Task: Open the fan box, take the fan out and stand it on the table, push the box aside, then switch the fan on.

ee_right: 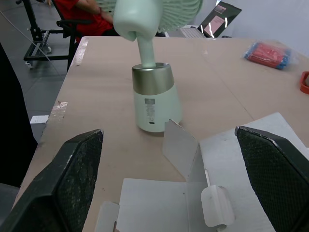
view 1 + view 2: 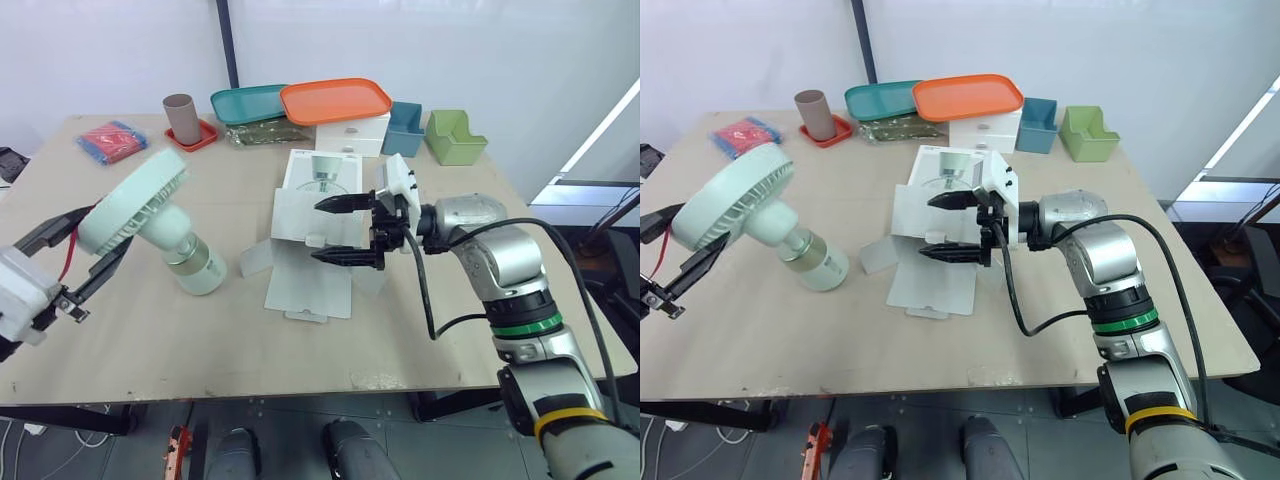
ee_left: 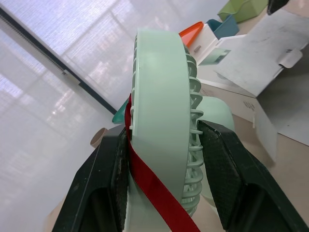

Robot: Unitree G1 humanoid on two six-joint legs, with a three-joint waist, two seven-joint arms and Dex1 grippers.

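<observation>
Wooden bench [image 2: 430, 340] against a white wall. Mint fan [image 2: 150, 215] is out of the box, left of centre: its base is down on the bench and its body leans toward the robot's left. Left claw [image 2: 108, 232] is clamped on the fan head, one black finger [image 3: 108, 169] on each side of the rim, with a red strap [image 3: 154, 188] across the rim. White fan box [image 2: 298, 215] lies mid-bench with its flaps spread, just right of the fan base. Right claw [image 2: 318, 231] hovers over the box flaps, spread wide and holding nothing. At the back edge are a brown cup [image 2: 180, 115] on a red coaster [image 2: 197, 138], a teal tray [image 2: 245, 103], an orange tray [image 2: 335, 100] on a white drawer unit [image 2: 352, 137], a blue bin [image 2: 405, 128] and a green bin [image 2: 455, 138]. A red-and-blue packet [image 2: 112, 140] sits far left.
</observation>
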